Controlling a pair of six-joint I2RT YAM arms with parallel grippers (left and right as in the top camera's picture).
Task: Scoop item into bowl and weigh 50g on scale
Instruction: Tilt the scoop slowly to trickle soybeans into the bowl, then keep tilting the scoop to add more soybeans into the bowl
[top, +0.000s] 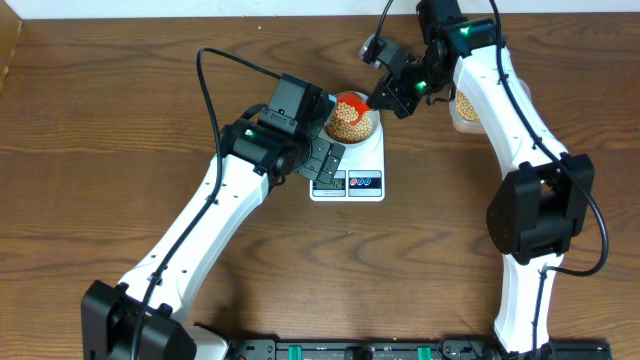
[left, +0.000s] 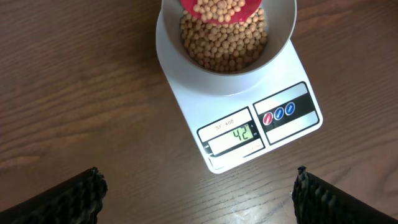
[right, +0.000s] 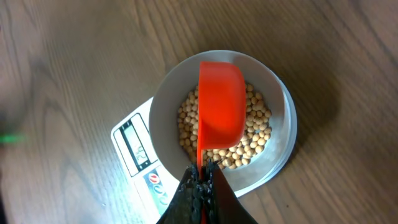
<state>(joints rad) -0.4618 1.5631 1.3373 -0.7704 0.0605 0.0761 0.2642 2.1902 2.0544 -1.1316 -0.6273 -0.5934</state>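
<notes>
Overhead, the right gripper (top: 379, 97), clamped on a red plastic scoop (top: 350, 103), tips it over the small pale round bowl (top: 372, 130) on the flat white scale (top: 378, 162); in the left wrist view the left gripper (left: 198, 182) is spread wide and empty, and the grey display (left: 235, 135) reads 42, just short; in the right wrist view the tan round beans (right: 258, 134) fill the bowl.

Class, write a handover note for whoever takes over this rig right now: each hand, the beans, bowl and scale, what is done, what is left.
Left hand: open, empty, hovering at the left side of the scale.
Right hand: shut on the handle of the red scoop, which is tipped over the bowl.
The bowl sits on the scale, partly filled with beans. The display reads 42.
Done: most of the scooping.
Left: add a few more beans to reach 50.
</notes>
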